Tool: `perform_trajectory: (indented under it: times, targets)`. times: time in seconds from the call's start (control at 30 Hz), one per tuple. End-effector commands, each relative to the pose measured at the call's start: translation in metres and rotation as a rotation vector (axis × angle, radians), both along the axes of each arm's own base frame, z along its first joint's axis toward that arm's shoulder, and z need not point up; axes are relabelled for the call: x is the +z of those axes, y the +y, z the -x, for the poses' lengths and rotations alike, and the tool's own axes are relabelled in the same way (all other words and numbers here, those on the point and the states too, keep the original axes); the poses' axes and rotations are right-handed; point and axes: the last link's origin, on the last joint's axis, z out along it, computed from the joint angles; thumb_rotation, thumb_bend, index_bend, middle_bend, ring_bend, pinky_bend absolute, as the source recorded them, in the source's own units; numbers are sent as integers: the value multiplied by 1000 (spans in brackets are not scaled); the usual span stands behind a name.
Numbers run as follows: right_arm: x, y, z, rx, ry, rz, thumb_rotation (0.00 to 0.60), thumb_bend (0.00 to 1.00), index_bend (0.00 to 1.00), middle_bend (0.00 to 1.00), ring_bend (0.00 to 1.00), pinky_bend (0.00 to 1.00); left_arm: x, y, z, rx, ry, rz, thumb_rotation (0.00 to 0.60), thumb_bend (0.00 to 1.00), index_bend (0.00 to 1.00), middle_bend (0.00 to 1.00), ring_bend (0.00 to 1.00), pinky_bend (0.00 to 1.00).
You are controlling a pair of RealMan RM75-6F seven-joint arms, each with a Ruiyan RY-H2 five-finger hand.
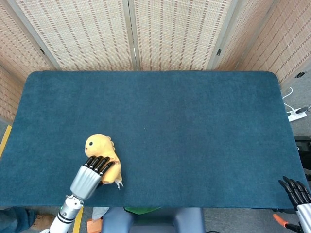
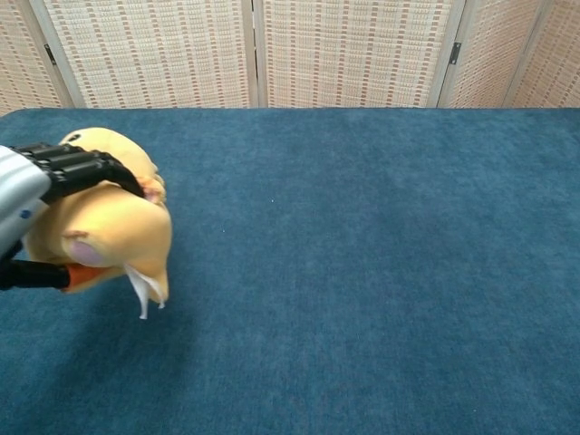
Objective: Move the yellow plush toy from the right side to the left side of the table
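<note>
The yellow plush toy is a chick-like figure with a white tag hanging from it. My left hand grips its body from the belly side, black fingers curled over its side. In the chest view the toy looks raised off the blue table, near the left front. My right hand shows only at the lower right edge, off the table's corner, fingers apart and holding nothing.
Woven folding screens stand behind the table's far edge. A white power strip lies on the floor at the right. A shoe shows on the floor at the lower left.
</note>
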Motion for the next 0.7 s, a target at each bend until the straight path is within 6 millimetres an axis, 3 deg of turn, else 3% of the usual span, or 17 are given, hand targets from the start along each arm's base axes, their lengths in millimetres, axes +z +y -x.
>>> perform_trajectory:
  times: [0.03, 0.17, 0.27, 0.47, 0.53, 0.6, 0.7]
  targets:
    - [-4, 1, -8, 8, 10, -16, 600, 131, 0, 0, 0, 0, 31, 12, 48, 4, 90, -27, 600, 626, 747, 853, 732, 871]
    - [-10, 2, -18, 6, 18, -21, 600, 132, 0, 0, 0, 0, 48, 12, 99, 106, 112, 49, 600, 619, 746, 849, 731, 867]
    - [-16, 0, -24, 4, 20, -28, 600, 132, 0, 0, 0, 0, 53, 8, 124, 142, 123, 74, 600, 613, 739, 841, 732, 867]
    - [-29, -3, -38, 19, 35, -56, 600, 134, 0, 0, 0, 0, 55, 4, 149, 185, 125, 124, 600, 586, 730, 829, 719, 852]
    - [-31, -4, -41, 22, 39, -57, 600, 134, 0, 0, 0, 0, 52, 2, 151, 186, 143, 136, 600, 547, 683, 781, 681, 816]
    - [-34, -5, -45, 28, 41, -60, 600, 135, 0, 0, 0, 0, 48, 3, 152, 181, 178, 136, 600, 485, 491, 679, 596, 743]
    - [-38, -4, -50, 37, 42, -67, 600, 137, 0, 0, 0, 0, 45, 7, 151, 189, 167, 127, 600, 411, 90, 493, 423, 565]
